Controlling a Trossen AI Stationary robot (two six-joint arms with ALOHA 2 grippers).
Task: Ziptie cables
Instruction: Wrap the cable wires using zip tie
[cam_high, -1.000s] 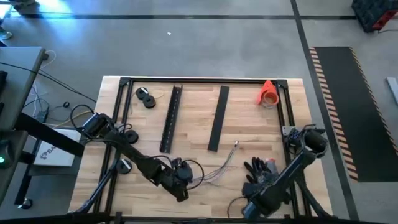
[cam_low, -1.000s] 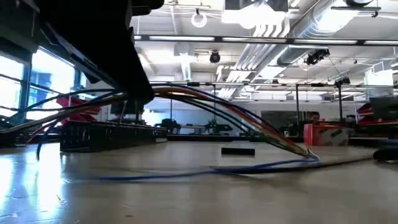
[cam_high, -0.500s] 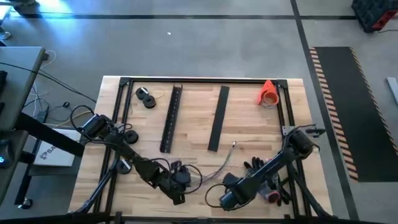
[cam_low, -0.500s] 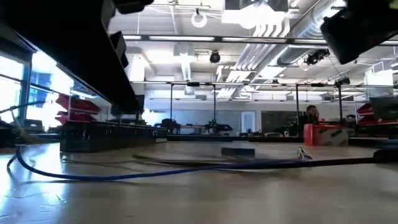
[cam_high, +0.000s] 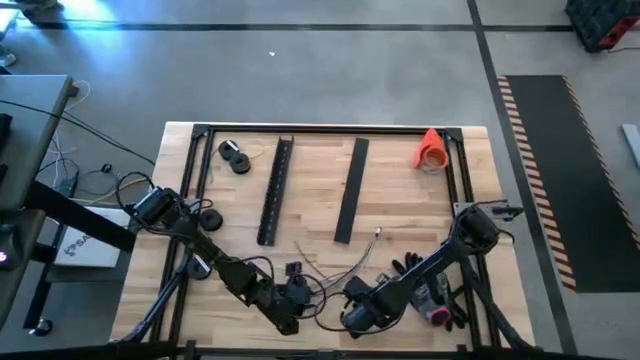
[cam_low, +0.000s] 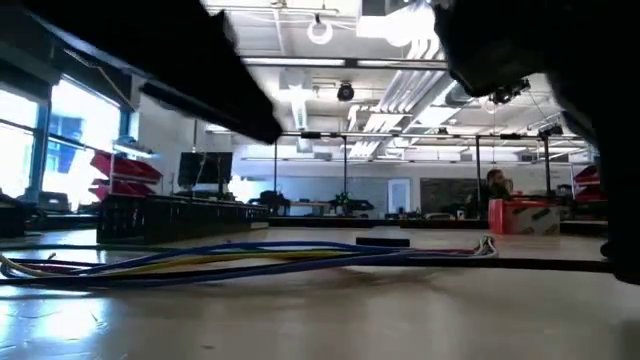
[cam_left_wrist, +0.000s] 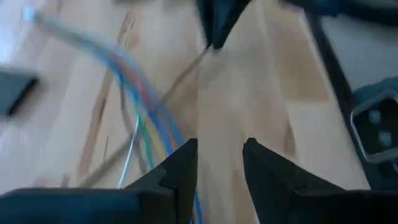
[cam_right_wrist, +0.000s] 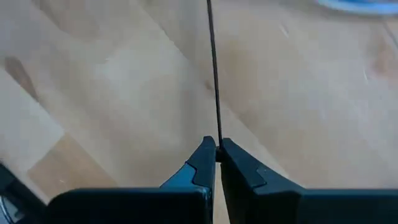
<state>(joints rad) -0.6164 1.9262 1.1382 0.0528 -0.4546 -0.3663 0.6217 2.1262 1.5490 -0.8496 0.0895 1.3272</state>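
Pale wooden planks form the counter (cam_high: 400, 190), framed by a dark metal rail, with a workshop hall of pipes and racks beyond it in the low view. At the near edge, the right end effector (cam_right_wrist: 216, 153) has its fingers pinched nearly together on a thin black strand (cam_right_wrist: 213, 68) that runs straight out from the tips over the wood. Just beside it, the left end effector (cam_left_wrist: 219, 163) holds its fingers narrowly apart with bare wood between them and grips nothing; the cables (cam_left_wrist: 140, 115), blue, yellow and reddish in that view, pass just to one side of its fingers. From above, the cables (cam_high: 340, 268) fan out between the two end effectors toward the middle of the counter, lying flat. Farther back lie two black bars (cam_high: 275, 190), side by side but apart, a pair of black discs (cam_high: 235, 157) near the far left corner, and an orange roll (cam_high: 432, 150) near the far right corner.
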